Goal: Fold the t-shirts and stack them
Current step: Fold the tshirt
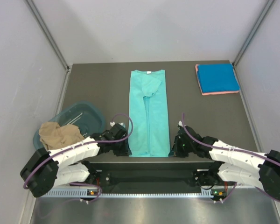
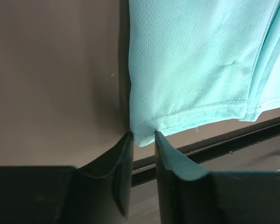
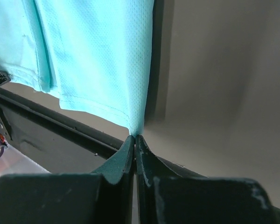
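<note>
A teal-green t-shirt (image 1: 149,112) lies on the dark table as a long narrow strip, folded lengthwise, with its neck at the far end. My left gripper (image 1: 126,148) is at the near left hem corner. In the left wrist view its jaws (image 2: 143,136) stand apart, with the corner of the cloth (image 2: 196,60) between the tips, not pinched. My right gripper (image 1: 173,148) is at the near right corner. In the right wrist view it (image 3: 135,136) is shut on the hem corner of the shirt (image 3: 98,56). A folded bright blue t-shirt (image 1: 218,78) lies on a pink one (image 1: 219,93) at the far right.
A tan t-shirt (image 1: 59,135) hangs crumpled over the rim of a translucent teal tub (image 1: 86,114) at the left. The table's near edge and a black rail (image 2: 233,135) run just under both grippers. Grey walls enclose the table (image 1: 102,84) on three sides.
</note>
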You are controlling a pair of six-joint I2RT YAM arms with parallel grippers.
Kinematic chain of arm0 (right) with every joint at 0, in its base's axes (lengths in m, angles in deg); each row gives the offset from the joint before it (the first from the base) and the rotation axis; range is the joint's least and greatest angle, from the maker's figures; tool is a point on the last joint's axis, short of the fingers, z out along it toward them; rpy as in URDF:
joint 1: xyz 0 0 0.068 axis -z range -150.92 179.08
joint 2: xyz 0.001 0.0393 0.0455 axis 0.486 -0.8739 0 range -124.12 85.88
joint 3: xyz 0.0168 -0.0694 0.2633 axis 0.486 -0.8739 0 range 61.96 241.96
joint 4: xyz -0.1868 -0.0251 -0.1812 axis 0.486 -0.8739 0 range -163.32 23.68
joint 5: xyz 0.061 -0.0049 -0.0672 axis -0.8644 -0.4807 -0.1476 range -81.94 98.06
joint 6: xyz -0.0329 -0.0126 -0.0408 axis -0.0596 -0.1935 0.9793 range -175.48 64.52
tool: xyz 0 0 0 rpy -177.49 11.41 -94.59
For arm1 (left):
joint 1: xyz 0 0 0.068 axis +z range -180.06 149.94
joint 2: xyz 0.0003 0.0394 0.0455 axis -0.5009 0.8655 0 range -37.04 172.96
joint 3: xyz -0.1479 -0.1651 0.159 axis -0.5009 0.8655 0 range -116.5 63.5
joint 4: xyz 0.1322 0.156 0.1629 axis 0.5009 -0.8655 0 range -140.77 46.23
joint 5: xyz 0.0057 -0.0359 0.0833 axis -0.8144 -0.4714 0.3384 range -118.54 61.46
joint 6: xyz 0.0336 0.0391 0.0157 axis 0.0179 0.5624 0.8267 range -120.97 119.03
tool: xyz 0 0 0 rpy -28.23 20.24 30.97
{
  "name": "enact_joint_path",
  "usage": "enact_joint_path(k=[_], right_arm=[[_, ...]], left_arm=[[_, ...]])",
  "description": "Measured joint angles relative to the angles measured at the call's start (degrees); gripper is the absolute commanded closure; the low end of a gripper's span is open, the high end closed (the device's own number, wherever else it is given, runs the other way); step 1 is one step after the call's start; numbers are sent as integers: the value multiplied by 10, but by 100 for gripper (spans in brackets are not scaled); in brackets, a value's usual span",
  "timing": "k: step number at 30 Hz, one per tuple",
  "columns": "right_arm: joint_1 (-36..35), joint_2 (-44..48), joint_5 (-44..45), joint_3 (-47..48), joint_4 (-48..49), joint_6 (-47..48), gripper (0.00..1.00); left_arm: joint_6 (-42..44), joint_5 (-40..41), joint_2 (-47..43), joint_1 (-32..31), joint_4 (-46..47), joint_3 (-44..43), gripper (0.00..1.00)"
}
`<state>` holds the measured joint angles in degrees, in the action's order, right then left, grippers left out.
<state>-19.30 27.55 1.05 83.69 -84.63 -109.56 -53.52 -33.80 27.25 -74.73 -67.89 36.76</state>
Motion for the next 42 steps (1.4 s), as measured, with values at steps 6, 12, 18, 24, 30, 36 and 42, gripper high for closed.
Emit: enact_joint_path(k=[6,12,18,24,30,36,42], right_arm=[[-7,2,3,0,4,-2,100],[-8,6,8,-10,12,-11,100],[-10,13,11,-12,12,-13,100],[-10,-6,13,6,4,-5,100],[-10,-58,17,66,-7,23,100],[15,-123,10,145,-21,69,100],[82,-184,-5,223,-30,137,100]], left_arm=[[0,2,0,0,4,0,87],[0,1,4,0,7,1,100],[-1,0,8,0,10,1,100],[-2,-6,23,5,9,-11,100],[8,-19,75,31,11,-59,100],[37,-32,124,76,5,-121,100],[81,-58,191,151,1,-202,100]])
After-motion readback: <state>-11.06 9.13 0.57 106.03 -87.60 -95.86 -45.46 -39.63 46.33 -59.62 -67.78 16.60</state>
